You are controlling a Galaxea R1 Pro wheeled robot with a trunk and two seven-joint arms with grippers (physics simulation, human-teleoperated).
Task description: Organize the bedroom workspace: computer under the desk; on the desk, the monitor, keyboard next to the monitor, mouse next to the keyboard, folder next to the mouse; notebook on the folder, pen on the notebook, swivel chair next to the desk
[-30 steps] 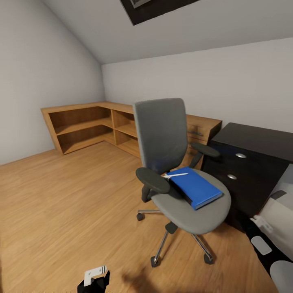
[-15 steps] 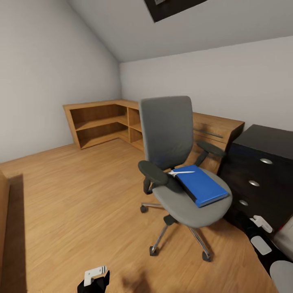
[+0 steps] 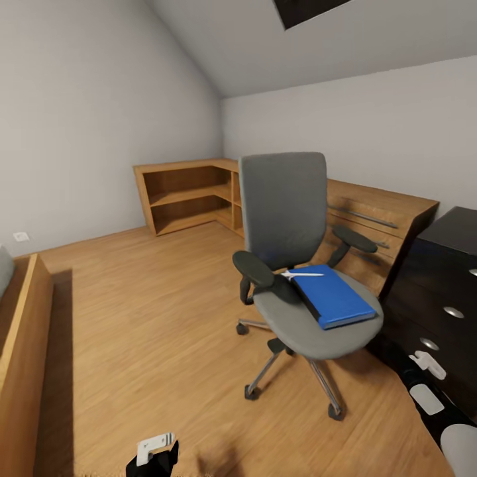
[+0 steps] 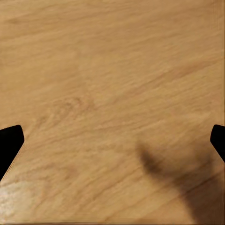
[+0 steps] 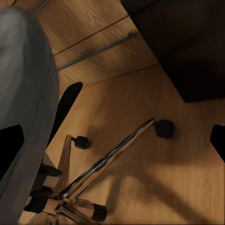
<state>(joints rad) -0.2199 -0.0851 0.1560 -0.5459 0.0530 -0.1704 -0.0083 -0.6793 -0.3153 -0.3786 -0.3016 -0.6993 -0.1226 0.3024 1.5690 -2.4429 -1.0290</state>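
Folder (image 3: pixel 333 301) on chair (image 3: pixel 301 291) seat, pen (image 3: pixel 299 273) at its back edge. Left gripper (image 4: pixel 112 140) and right gripper (image 5: pixel 112 136) both spread, empty. Approach squarely; grip folder's front edge level.

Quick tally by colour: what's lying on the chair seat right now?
Blue: 1, the bright blue flat folder
White-silver: 1, the thin white-silver pen, lying at the folder's back end
Total: 2, both on the grey upholstered swivel chair
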